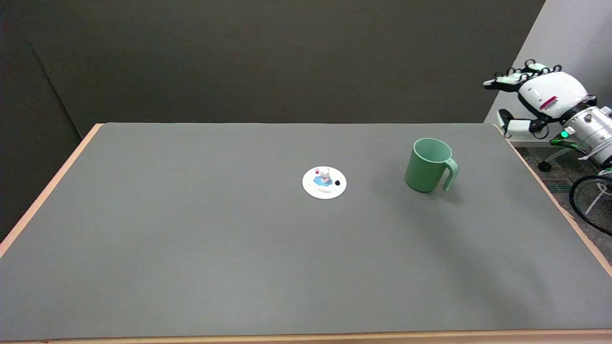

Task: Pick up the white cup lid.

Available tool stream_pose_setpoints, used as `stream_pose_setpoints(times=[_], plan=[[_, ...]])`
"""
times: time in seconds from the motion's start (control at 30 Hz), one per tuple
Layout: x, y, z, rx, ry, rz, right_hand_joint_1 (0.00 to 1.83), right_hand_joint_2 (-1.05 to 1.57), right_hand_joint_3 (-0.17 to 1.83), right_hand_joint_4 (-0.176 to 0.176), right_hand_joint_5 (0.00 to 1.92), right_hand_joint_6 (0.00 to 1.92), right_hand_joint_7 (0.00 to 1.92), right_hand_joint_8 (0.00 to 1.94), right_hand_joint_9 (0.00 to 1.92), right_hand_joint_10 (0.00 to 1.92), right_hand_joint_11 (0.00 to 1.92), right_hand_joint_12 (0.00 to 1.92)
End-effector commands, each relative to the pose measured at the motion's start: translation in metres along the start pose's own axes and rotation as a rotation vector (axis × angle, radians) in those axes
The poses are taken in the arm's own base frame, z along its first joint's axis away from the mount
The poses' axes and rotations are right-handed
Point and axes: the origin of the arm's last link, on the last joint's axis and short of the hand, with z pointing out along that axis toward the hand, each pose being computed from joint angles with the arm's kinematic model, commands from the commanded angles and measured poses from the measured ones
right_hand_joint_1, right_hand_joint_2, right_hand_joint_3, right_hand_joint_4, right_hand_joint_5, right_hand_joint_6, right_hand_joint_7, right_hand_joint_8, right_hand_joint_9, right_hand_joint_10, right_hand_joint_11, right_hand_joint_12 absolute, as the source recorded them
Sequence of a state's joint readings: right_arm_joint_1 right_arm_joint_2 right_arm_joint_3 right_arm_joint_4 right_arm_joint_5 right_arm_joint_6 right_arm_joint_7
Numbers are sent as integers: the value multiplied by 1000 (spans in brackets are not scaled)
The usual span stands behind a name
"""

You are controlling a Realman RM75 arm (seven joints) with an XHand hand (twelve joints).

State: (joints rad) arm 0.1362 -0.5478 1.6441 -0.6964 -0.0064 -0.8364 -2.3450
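Head view: your right hand (535, 98) is hovering off the table's far right corner, released, holding nothing, fingers spread forward and thumb hanging below. The white cup lid (324, 182) is lying flat on the grey table (191, 248), well apart from the hand, down and far to its left (a small figure is standing up at its centre, with a dark spot beside it). The green mug (430, 165) is standing upright between hand and lid, handle facing the hand's side.

You are starting the approach, so the reach is the step to get right. I judge the safest path is passing above or on the near side of the mug, then descending straight over the lid. A flat lid is giving little edge to grip; pinching the raised figure is probably working better than scraping at the rim.
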Motion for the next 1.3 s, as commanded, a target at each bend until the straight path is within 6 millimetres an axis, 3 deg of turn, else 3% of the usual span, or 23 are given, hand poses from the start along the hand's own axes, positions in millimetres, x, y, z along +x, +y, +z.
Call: stream_pose_setpoints(times=[0.03, 0.33, 0.4, 0.5, 0.73, 1.3], plan=[[5, -56, 20, 107, 24, 130, 820, 904, 890, 56, 548, 190, 555, 189, 628, 197, 232, 877], [10, -84, 35, 164, 42, 205, 823, 910, 872, 55, 547, 188, 563, 191, 658, 202, 222, 909], [11, -88, 38, 176, 45, 209, 858, 829, 992, 52, 549, 187, 586, 150, 663, 205, 233, 877], [12, -97, 42, 192, 45, 217, 860, 826, 996, 51, 551, 183, 594, 145, 670, 207, 223, 887], [5, -131, 57, 236, 45, 272, 857, 828, 988, 52, 552, 182, 605, 149, 672, 209, 208, 900], [7, -183, 70, 344, 62, 338, 811, 826, 966, 52, 561, 163, 640, 137, 678, 296, 89, 1031]])
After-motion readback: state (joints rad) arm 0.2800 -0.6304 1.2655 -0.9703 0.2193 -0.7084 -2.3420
